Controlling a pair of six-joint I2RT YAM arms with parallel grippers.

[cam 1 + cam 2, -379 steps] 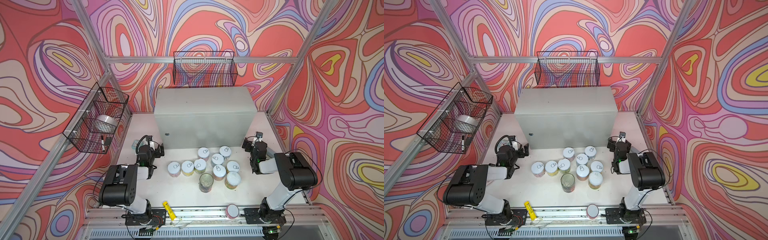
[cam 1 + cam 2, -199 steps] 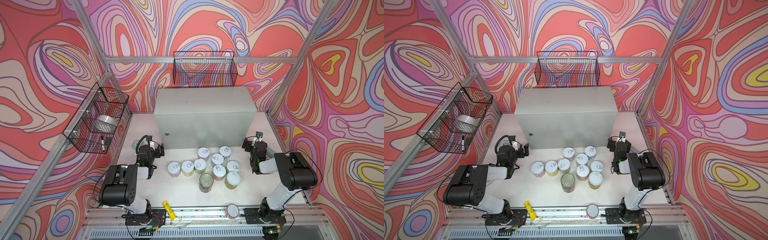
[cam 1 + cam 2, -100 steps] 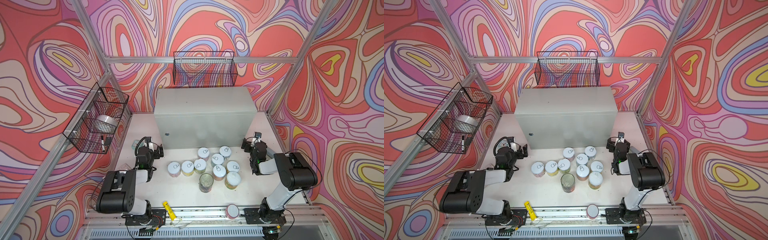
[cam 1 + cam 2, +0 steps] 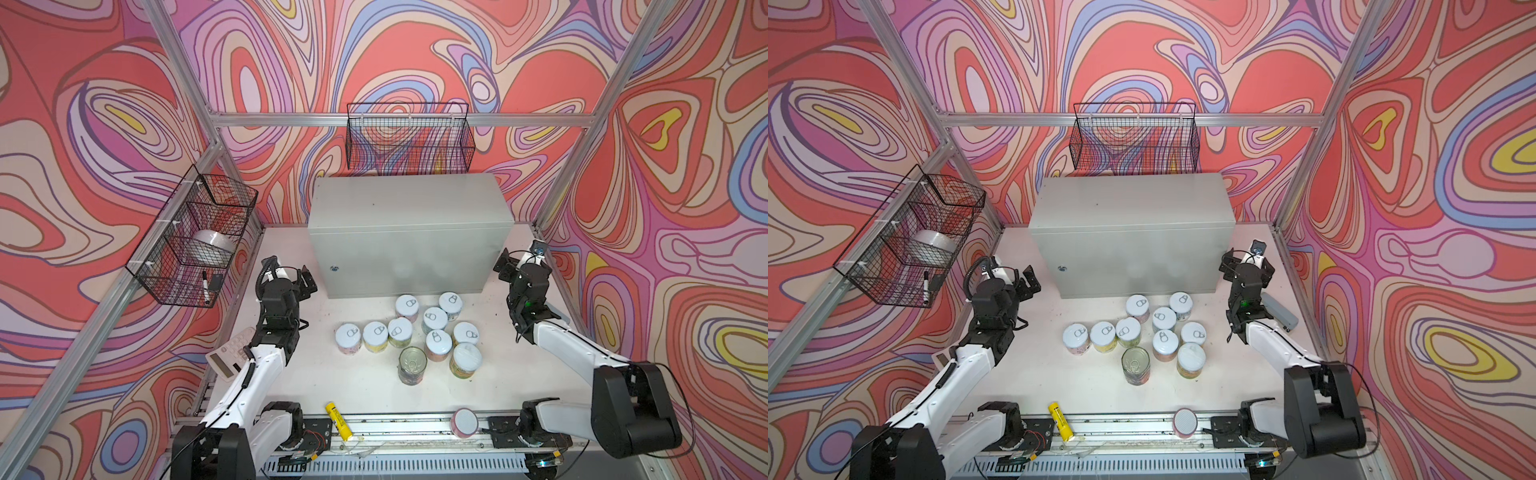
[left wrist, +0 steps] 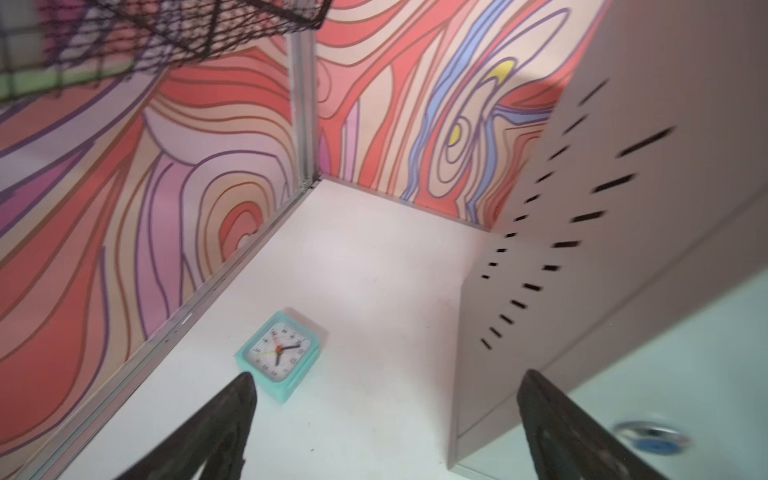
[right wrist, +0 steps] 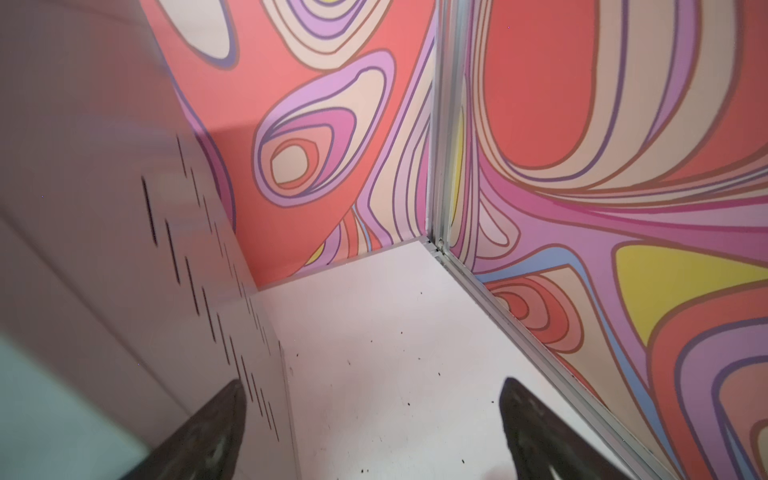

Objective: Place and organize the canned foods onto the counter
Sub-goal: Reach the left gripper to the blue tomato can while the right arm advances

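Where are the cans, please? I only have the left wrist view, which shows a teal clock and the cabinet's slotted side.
Observer: All ten cans stand upright in a cluster on the table, just in front of the grey cabinet, toward its right half.
Operator: Thank you. Is any can on the cabinet top yet?
Observer: No, none stands on it in both top views.
Operator: And how is the right tool?
Observer: The right tool is open and holds nothing, beside the cabinet's right end.
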